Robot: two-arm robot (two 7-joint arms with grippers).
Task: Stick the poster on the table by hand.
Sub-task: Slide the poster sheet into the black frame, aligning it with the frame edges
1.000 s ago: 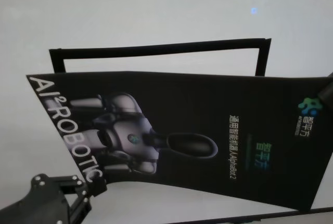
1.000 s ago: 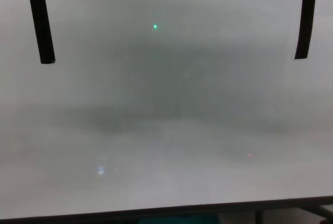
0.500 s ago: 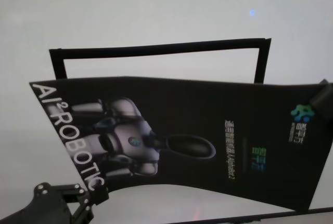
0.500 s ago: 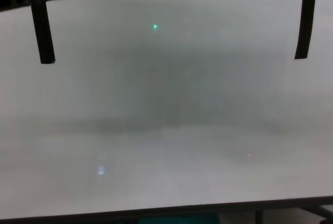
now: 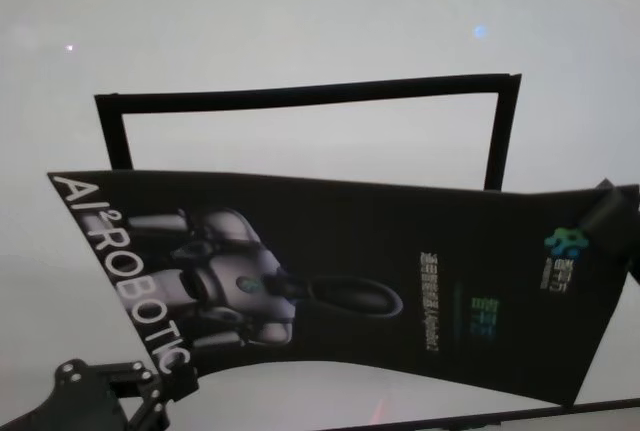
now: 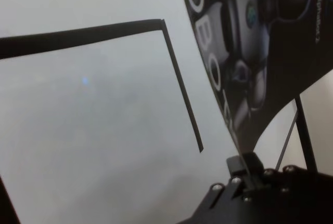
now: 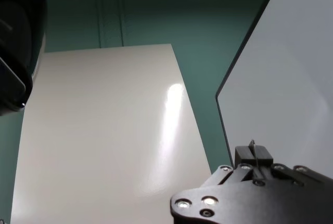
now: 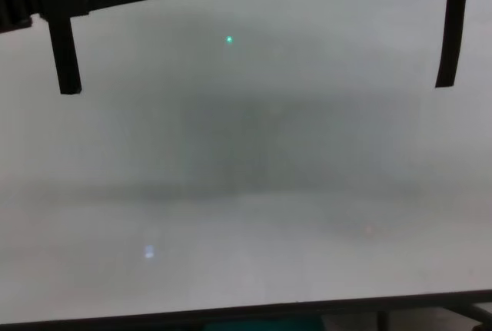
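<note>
**Operator:** What are the fingers doing?

**Spotter:** Start with your left gripper (image 5: 178,379), low on the left of the head view. Its fingers (image 6: 244,164) are pressed together on the near-left corner of the poster (image 5: 350,271), just below the last letters of the big white lettering. In the left wrist view you can see the sheet's edge running straight down into that pinch.

**Operator:** And the right one?

**Spotter:** Your right gripper (image 7: 253,157) shows best in its own wrist view: the fingers meet on a thin edge, with a separate pale glossy panel in the background. In the head view only a dark tip (image 5: 607,209) sits at the poster's far-right corner.

**Operator:** Where does the poster sit?

**Spotter:** It is held up between your two grippers, above the table (image 5: 300,11), printed side facing you, sagging in a curve along its near edge. Behind it on the table lies a frame of black tape strips (image 5: 300,96): one long strip across the far side, and a shorter one down each end. The poster's far edge overlaps the lower ends of both side strips in the head view.
</note>
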